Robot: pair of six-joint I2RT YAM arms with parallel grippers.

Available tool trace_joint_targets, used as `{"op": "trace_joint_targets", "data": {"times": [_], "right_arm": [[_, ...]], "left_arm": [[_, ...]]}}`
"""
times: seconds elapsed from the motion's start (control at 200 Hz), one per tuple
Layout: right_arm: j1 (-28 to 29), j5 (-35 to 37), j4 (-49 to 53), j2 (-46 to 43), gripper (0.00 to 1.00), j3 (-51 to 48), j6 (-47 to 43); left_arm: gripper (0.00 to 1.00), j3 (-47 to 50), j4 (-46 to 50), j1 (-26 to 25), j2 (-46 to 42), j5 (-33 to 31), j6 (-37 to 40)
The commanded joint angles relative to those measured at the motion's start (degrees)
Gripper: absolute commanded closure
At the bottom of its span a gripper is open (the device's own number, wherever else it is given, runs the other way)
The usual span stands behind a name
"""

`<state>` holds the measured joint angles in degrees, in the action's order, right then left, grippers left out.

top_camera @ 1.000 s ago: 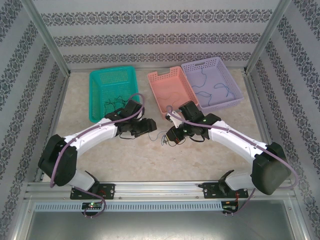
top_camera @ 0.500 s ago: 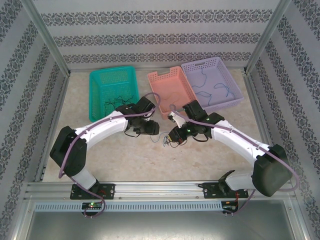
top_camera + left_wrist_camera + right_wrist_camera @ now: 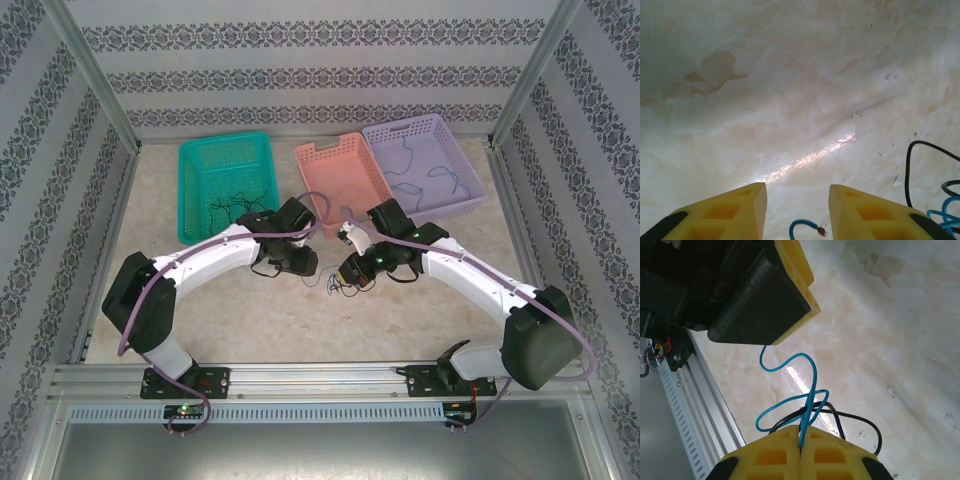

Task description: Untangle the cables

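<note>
Top view first: got the cables (image 3: 327,284) bunched in a small black-and-blue tangle on the counter (image 3: 250,320), pretty much dead centre of the frame, a bit below the pink basket (image 3: 328,143). Right pincer (image 3: 345,278) parked on the tangle's right edge, left pincer (image 3: 310,265) just off its left side, tips aimed at each other, close but apart.

Right wrist view: right pincer at bottom centre, clamped together on a blue cable (image 3: 809,397), yellow tips pressed flush with the strand pinched in the seam. Following that strand up the frame: a couple of loose loops, then away under the black-and-yellow finger of the left pincer in the upper left. Can't tell whether touching up there. Also a black cable (image 3: 860,420) curling out from behind the tips, lower right, flat on the counter.

Left wrist view: left pincer along the bottom edge, yellow fingers (image 3: 735,212) apart, bare counter in the gap, nothing gripped. Just a short blue end (image 3: 802,221) poking in at the bottom between them, plus a black strand (image 3: 906,175) arcing along the right edge with a blue bit (image 3: 942,212) beneath it in the lower right corner.

Back in the top view: teal basket (image 3: 186,195) upper left of the tangle with dark squiggles (image 3: 232,208) inside, purple basket (image 3: 400,124) upper right with blue squiggles (image 3: 425,180) inside, side by side with the pink one.
</note>
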<state>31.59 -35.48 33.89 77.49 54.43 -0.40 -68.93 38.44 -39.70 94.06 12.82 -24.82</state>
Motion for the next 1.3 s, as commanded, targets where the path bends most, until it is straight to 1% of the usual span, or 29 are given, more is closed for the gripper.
{"op": "trace_joint_targets", "data": {"times": [0.0,0.305,0.36,0.425,0.465,0.615,0.724,0.839,0.979,1.069,1.154,1.234,1.294], "right_arm": [[-0.82,-1.43,0.54,0.29,1.00,1.11,-1.13],[-0.92,-1.69,0.17,-0.19,1.00,1.04,-0.44],[-0.92,-1.69,0.12,-0.32,1.00,1.01,-0.46],[-0.99,-1.61,0.29,-0.50,1.00,0.85,-0.45],[-1.00,-1.54,0.43,-0.59,1.00,0.84,-0.45],[-0.92,-0.52,0.65,-1.08,1.00,-0.10,-0.45],[0.23,0.81,1.42,-0.88,1.00,-0.39,-1.10],[2.82,2.54,1.92,0.14,1.00,-0.59,-1.54],[7.56,5.66,1.82,2.60,1.00,-0.24,-1.54],[9.36,8.38,0.83,4.66,1.00,-0.24,-0.57],[9.40,11.43,-1.02,5.60,1.00,-0.85,0.93],[8.86,13.09,-1.95,6.57,0.84,-0.88,1.64],[8.79,13.35,-2.49,7.59,0.77,-0.85,1.87]], "left_arm": [[0.64,-0.95,1.51,-0.73,0.75,-0.46,2.23],[0.73,-2.04,2.02,-1.35,2.43,-1.23,3.52],[0.80,-2.38,1.87,-1.41,2.68,-1.90,3.05],[0.95,-3.00,2.07,-1.34,2.67,-3.90,1.72],[1.00,-3.42,2.09,-1.39,2.46,-5.26,0.53],[1.00,-7.13,4.55,0.23,0.38,-10.42,-6.40],[1.00,-9.52,4.86,3.46,-2.43,-11.08,-13.15],[1.00,-11.69,2.96,7.60,-4.73,-8.65,-19.44],[1.00,-12.72,-1.81,12.10,-6.08,-3.25,-26.51],[1.00,-12.45,-5.53,13.64,-6.42,-0.25,-30.13],[1.00,-13.03,-5.60,13.74,-5.91,0.25,-30.12],[1.00,-11.64,-5.62,13.76,-5.68,1.45,-29.99],[1.00,-9.78,-6.87,13.69,-5.94,3.09,-30.42]]}}
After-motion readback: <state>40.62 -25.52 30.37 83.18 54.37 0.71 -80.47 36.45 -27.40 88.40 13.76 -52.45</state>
